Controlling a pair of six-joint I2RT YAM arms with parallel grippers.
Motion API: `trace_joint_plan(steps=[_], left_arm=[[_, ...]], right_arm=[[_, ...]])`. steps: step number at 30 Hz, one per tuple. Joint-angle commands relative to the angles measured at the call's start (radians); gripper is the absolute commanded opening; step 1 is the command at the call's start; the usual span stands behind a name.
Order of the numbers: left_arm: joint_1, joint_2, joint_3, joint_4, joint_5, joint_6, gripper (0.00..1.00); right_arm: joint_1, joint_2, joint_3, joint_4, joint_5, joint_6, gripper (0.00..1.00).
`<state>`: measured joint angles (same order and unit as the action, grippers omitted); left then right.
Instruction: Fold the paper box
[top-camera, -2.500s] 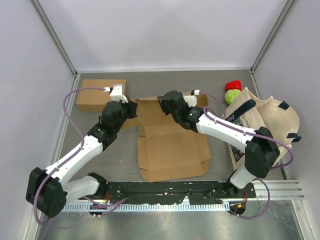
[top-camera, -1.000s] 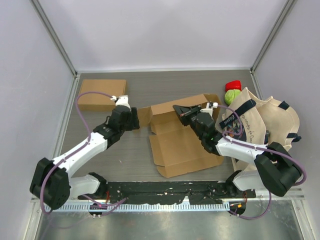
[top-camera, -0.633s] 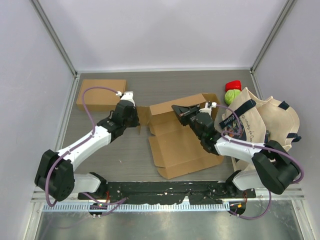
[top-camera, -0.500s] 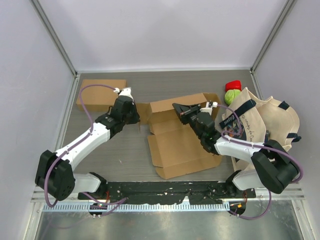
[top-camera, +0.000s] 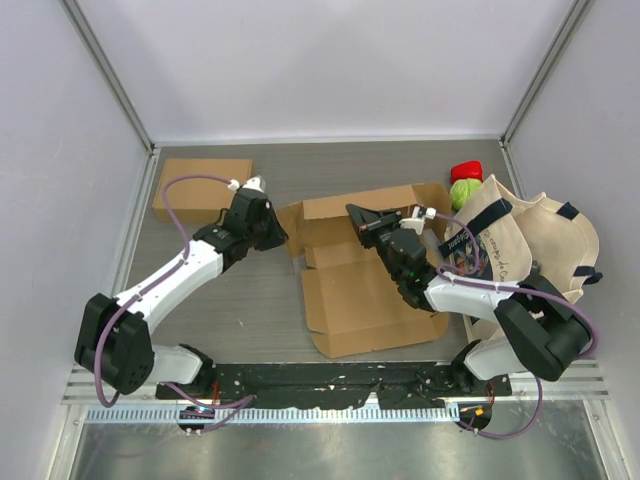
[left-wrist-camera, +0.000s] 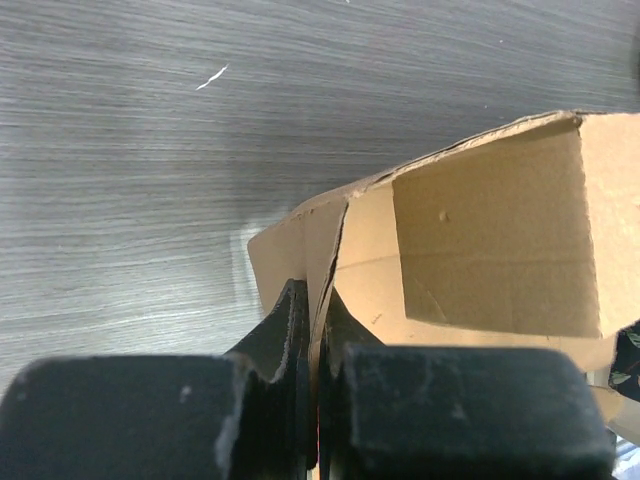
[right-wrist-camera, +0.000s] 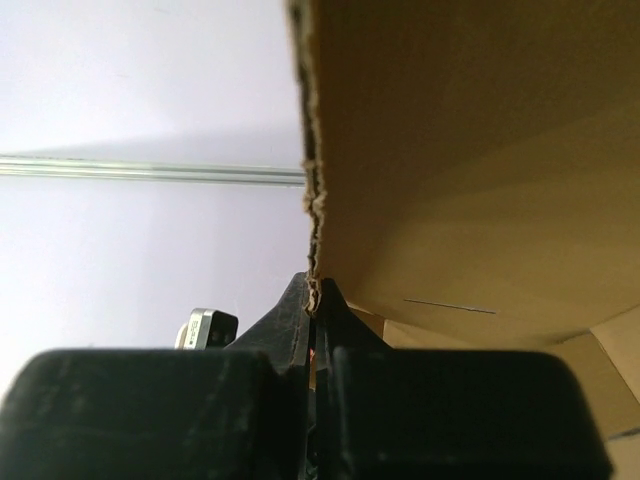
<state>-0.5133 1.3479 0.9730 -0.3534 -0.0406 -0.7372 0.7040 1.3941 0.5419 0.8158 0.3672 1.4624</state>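
1. Compared with two and a half seconds back, the paper box (top-camera: 360, 290) now sits further right on the tabletop (top-camera: 200, 300). Its rear panel (top-camera: 345, 207), flat then, stands up, and the left arm has moved only a little, to the left side flap.
2. From where I stand, the left pincer (top-camera: 272, 232) is nearly closed, nipping the thin edge of the box's left side flap (top-camera: 291, 222). Its wrist view shows card running down between the fingers (left-wrist-camera: 290, 320).
3. The right pincer (top-camera: 362, 222) is likewise narrowed onto the top edge of the rear panel and holds it upright. The base and the near flaps lie flat on the tabletop.
4. I'd say the step in hand is raising the walls, and it is early in the fold.
5. The next move looks like turning the left flap inward, square to the rear panel, while the right pincer keeps that panel steady. The card is thin, so a hard tug could tear it or slip it free.
6. Card fills most of the right wrist view, so I can't tell how deep that grip goes.
7. The right arm covers part of the box's right side, so the far corner there is hard to read.
8. A closed carton (top-camera: 203, 187) at far left and a tote bag (top-camera: 530, 240) at right lie well apart from the work.
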Motion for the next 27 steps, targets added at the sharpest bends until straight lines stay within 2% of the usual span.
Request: trace_joint_plan(steps=[1, 4, 7, 13, 16, 20, 23, 27], left_arm=[[-0.017, -0.095, -0.017, 0.248, -0.017, 0.007, 0.00], [-0.004, -0.105, 0.025, 0.196, -0.100, 0.103, 0.00], [0.048, -0.086, 0.081, 0.150, -0.108, 0.157, 0.00], [0.163, 0.008, 0.190, 0.059, 0.036, 0.142, 0.00], [0.205, 0.026, 0.222, 0.021, 0.134, 0.079, 0.00], [0.199, 0.023, 0.179, 0.111, 0.289, -0.017, 0.00], [0.136, -0.019, 0.081, 0.197, 0.292, -0.040, 0.00], [0.104, -0.064, 0.012, 0.220, 0.300, -0.031, 0.00]], right_arm=[[0.038, 0.016, -0.010, 0.021, -0.074, -0.072, 0.01], [0.038, 0.026, 0.032, 0.002, -0.080, -0.114, 0.01], [0.038, 0.072, 0.072, 0.036, -0.099, -0.129, 0.01], [0.040, 0.167, 0.096, 0.147, -0.139, -0.145, 0.01], [0.038, 0.203, 0.064, 0.218, -0.175, -0.189, 0.01], [0.035, 0.226, 0.017, 0.276, -0.198, -0.205, 0.01], [0.035, 0.206, -0.005, 0.276, -0.182, -0.211, 0.01], [0.017, 0.165, 0.021, 0.212, -0.165, -0.241, 0.01]])
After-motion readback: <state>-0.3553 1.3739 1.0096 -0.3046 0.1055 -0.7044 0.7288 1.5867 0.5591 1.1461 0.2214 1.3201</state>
